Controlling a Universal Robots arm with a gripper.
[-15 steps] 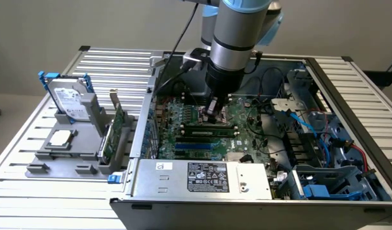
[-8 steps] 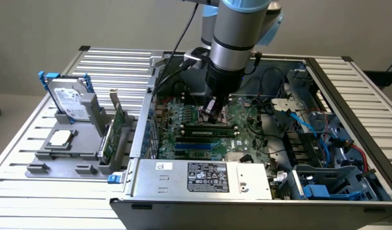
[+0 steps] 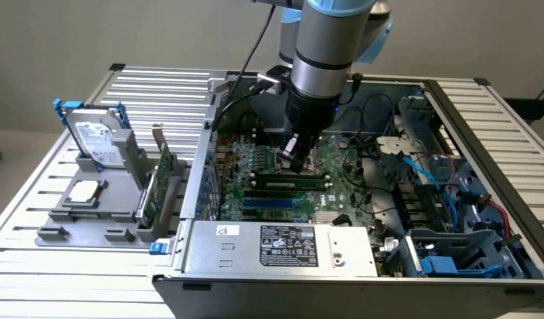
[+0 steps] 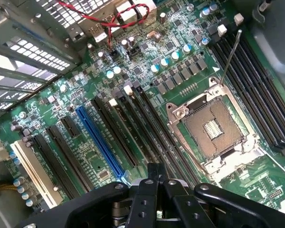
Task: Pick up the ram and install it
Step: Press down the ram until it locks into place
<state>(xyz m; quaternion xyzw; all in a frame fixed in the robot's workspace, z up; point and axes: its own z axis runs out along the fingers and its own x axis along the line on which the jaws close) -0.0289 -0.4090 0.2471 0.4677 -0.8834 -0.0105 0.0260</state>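
low, gripper (image 3: 297, 166) above seated ram (image 3: 292, 179)

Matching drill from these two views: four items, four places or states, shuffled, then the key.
1. hard drive
2. power supply
3. CPU socket
4. gripper

A. inside the case, low over the motherboard
B. upright on the grey fixture outside the case
C. empty, no chip in it
D. white label on top, at the case's near edge

Pairs: 1-B, 2-D, 3-C, 4-A
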